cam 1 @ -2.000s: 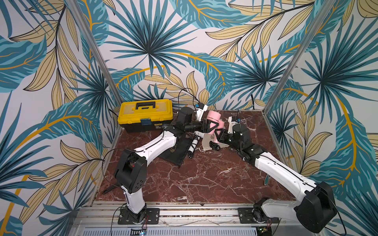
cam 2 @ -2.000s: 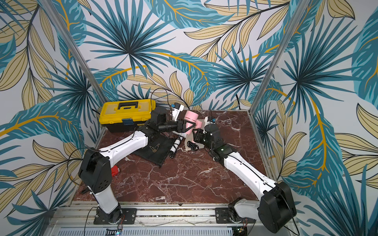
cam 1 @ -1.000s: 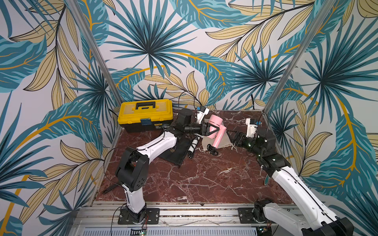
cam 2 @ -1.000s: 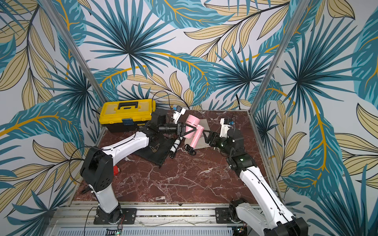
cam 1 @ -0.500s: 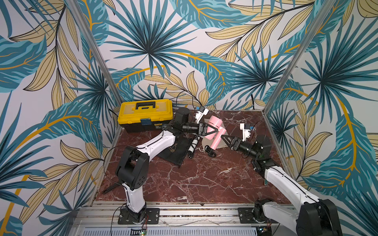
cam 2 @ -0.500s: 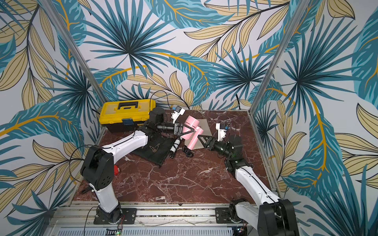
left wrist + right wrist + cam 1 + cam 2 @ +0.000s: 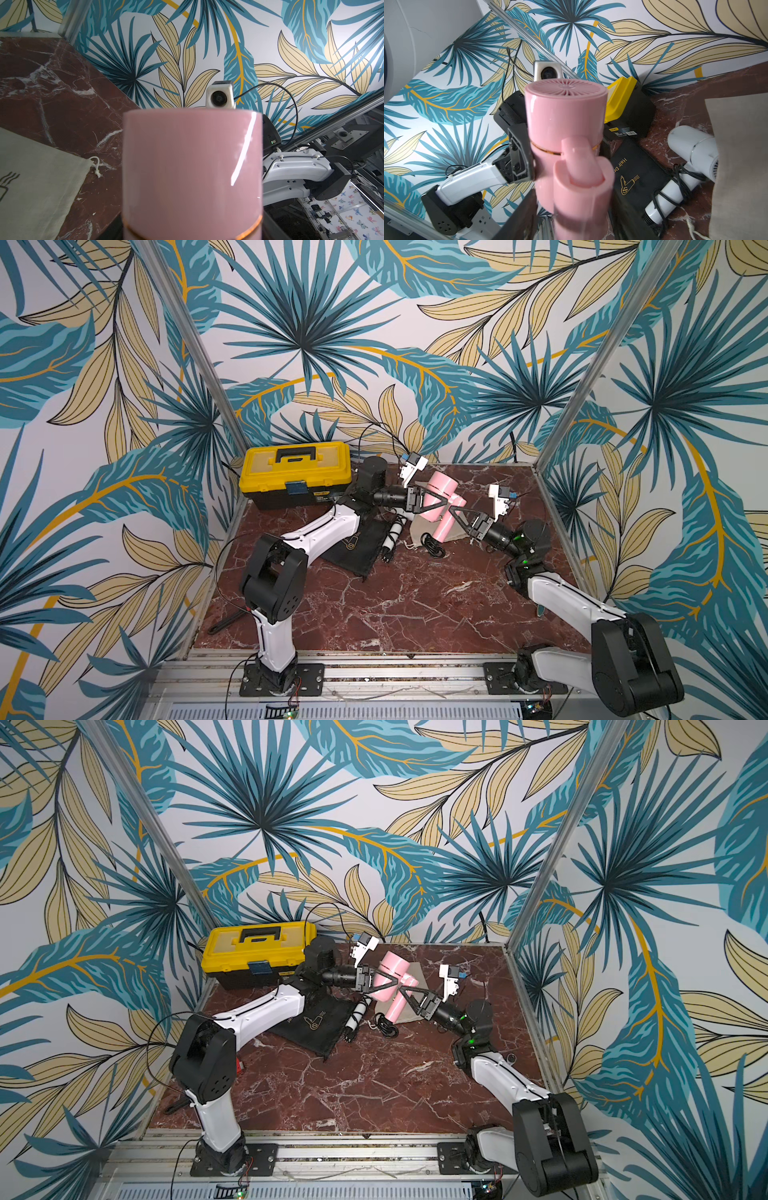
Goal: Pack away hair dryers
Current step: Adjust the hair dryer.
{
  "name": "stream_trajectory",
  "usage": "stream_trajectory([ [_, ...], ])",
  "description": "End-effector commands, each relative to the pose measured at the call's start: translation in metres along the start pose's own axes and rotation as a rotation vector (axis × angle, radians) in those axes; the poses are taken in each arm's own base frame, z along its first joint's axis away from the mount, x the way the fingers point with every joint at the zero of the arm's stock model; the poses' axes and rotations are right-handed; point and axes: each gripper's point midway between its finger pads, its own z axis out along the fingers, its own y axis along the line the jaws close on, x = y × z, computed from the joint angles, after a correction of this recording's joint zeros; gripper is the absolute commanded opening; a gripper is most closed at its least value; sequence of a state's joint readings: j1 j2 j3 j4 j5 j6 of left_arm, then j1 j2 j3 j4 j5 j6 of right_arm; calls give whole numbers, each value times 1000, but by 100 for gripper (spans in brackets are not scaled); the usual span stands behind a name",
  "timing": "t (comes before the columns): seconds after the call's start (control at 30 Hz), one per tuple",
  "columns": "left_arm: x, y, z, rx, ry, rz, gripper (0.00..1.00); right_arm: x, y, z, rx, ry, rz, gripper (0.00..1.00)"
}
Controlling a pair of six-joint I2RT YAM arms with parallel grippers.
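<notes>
Black bag (image 7: 648, 172) reads "Hair Dr" in gold, rest hidden; toolbox sticker (image 7: 623, 131) illegible.

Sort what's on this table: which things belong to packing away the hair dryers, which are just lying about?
Job: pink hair dryer, white hair dryer; probably also the black "Hair Dryer" bag and beige drawstring bag.
Lying about: yellow toolbox, lid shut.
</notes>
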State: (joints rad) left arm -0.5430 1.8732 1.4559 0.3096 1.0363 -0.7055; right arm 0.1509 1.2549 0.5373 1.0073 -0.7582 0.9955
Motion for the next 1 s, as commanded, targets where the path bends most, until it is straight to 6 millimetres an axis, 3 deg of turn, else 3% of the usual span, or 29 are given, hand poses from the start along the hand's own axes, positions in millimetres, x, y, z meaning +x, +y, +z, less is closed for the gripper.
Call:
stream_trajectory([
  [0.0, -25, -28, 3, 63, -40, 95, 22, -1, 17, -3, -60, 0, -23, 53],
  [0.13, -24, -28, 6, 63, -38, 92, 23, -2, 21, -3, -72, 1, -23, 45],
  [0.5, -25, -29, 11, 78, -38, 85, 23, -7, 33, 0, -138, 5, -12, 42],
  [0.8, -27, -25, 13, 73, -41, 69, 23, -6, 39, -3, -141, 8, -36, 29],
  [0.97, -25, -20, 14, 63, -43, 50, 31, -9, 45, -4, -138, 3, -56, 22],
])
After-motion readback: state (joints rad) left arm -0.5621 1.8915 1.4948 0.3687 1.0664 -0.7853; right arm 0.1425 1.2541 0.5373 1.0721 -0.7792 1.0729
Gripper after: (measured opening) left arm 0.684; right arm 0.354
